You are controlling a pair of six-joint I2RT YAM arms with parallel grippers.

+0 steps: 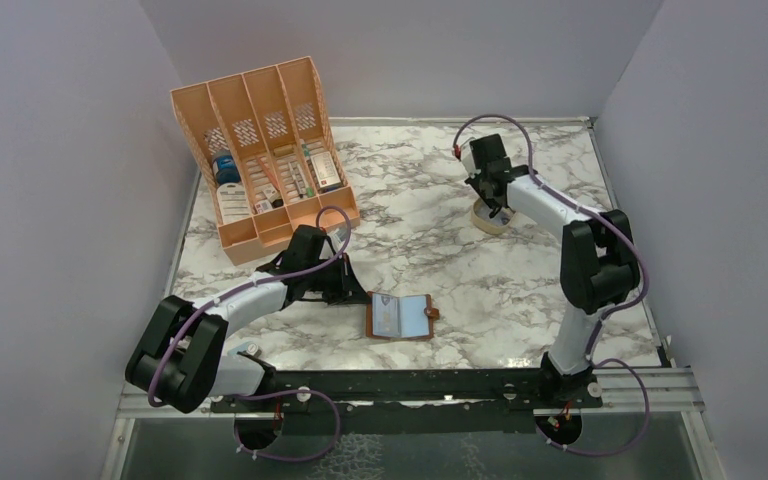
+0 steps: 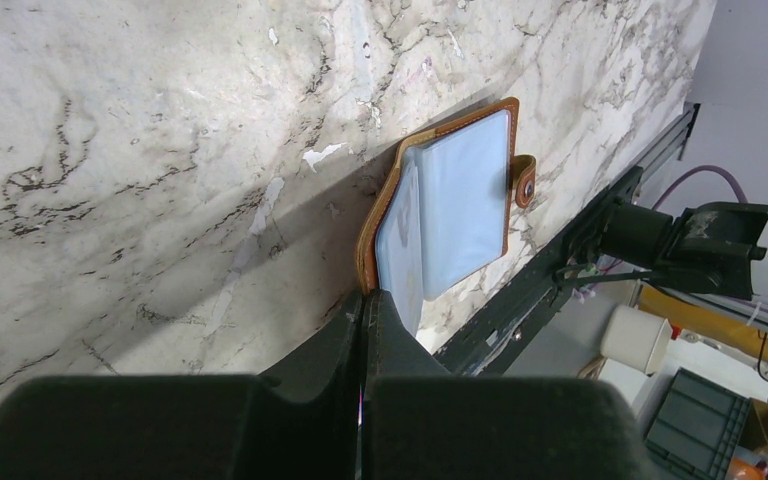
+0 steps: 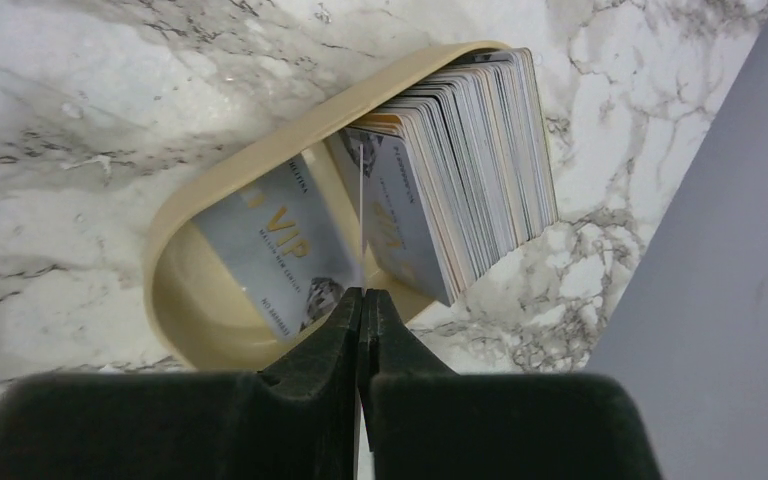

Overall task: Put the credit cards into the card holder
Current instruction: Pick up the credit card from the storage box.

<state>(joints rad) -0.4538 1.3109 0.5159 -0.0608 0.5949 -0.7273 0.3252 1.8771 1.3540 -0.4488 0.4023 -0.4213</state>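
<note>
The brown leather card holder (image 1: pixel 400 317) lies open on the marble table, its clear bluish sleeves (image 2: pixel 460 200) facing up. My left gripper (image 1: pixel 357 291) is at its left edge, and in the left wrist view the gripper (image 2: pixel 365 293) is shut on the holder's brown cover edge (image 2: pixel 368 262). The credit cards (image 3: pixel 470 170) stand packed in a tan oval stand (image 3: pixel 190 200). One grey VIP card (image 3: pixel 270 245) leans apart from them. My right gripper (image 3: pixel 362 292) is shut on one card (image 3: pixel 360 220), seen edge-on as a thin white line over the stand (image 1: pixel 488 220).
A big orange slotted organiser (image 1: pixel 260 150) with small boxes and bottles stands at the back left. A black rail (image 1: pixel 440 385) runs along the table's near edge. Grey walls close in the left, back and right sides.
</note>
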